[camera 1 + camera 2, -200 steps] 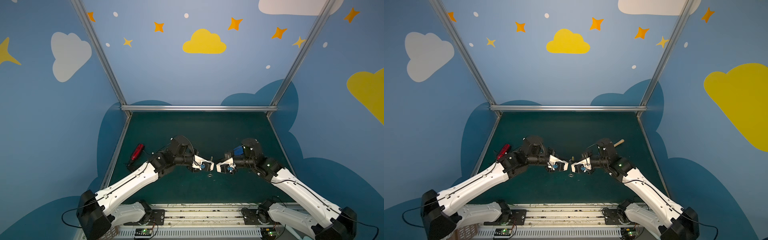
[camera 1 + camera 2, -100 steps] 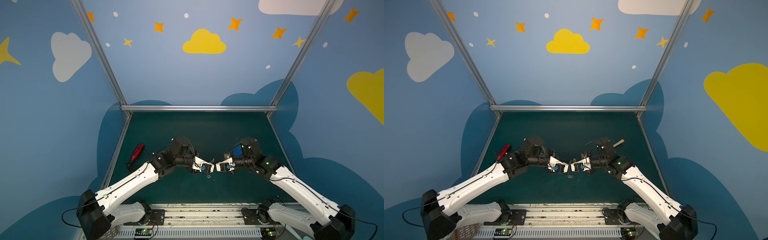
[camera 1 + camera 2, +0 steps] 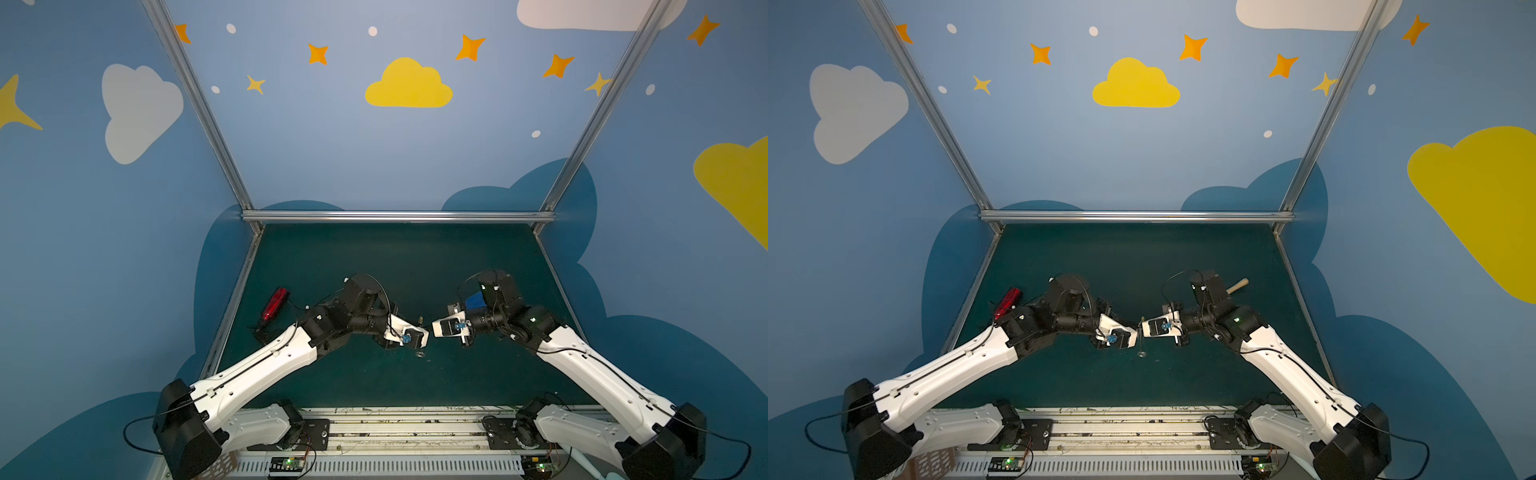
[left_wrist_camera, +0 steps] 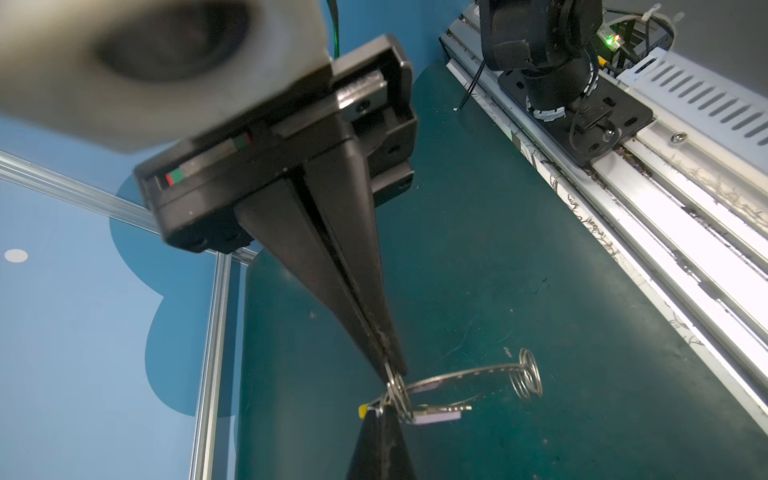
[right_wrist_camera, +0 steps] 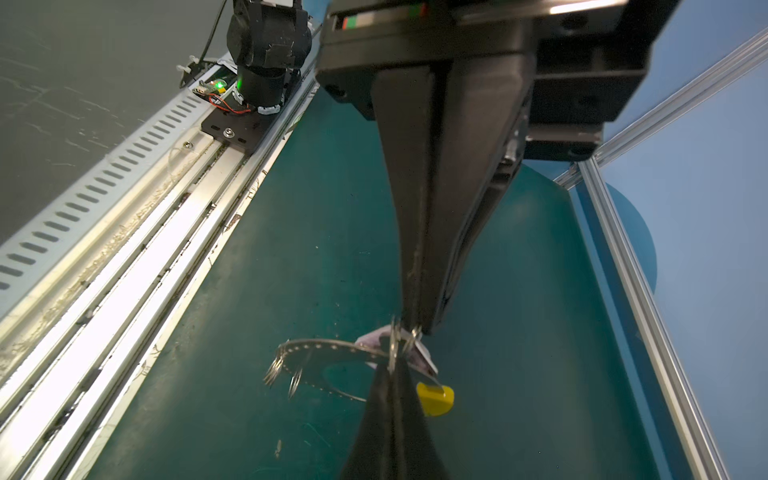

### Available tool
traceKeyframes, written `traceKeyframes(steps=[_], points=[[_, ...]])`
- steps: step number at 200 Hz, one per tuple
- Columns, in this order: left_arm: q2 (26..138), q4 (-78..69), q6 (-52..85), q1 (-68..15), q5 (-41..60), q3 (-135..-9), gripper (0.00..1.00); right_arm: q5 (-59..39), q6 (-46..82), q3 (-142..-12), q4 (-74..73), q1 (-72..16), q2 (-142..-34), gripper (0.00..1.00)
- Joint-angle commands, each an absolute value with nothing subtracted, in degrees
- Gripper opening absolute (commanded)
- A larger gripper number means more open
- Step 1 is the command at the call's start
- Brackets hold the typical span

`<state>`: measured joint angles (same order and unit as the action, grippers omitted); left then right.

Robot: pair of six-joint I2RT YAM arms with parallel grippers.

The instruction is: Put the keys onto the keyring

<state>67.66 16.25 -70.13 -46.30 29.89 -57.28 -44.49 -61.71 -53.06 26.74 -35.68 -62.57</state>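
The keyring, a flat grey hoop dotted with holes and with a yellow arc, hangs above the green mat between my two grippers, which meet tip to tip. In both top views it shows edge-on as a thin line. The left gripper is shut on the small split loop of the keys, and their white tag lies against the hoop. My right gripper is shut at the hoop's rim near the yellow arc. Tiny silver loops dangle from the hoop's far side.
A red tool lies by the left wall. A blue toy shovel with a wooden handle lies behind the right wrist. The arm bases' metal rail runs along the mat's front edge, and aluminium frame bars border its sides.
The two grippers have drawn slightly closer together at the middle. Both stay shut, and the hoop still hangs between them.
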Motion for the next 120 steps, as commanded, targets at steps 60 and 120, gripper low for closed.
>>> traceKeyframes(steps=[60,120], points=[[66.7,16.7,-70.7,-46.5,30.4,-59.6,0.03,-50.2,-61.2,-57.9,33.8,-34.5,-65.4,0.00],[67.0,17.5,-70.8,-46.5,30.7,-60.4,0.03,-50.6,-61.2,-58.1,35.2,-34.2,-65.7,0.00]])
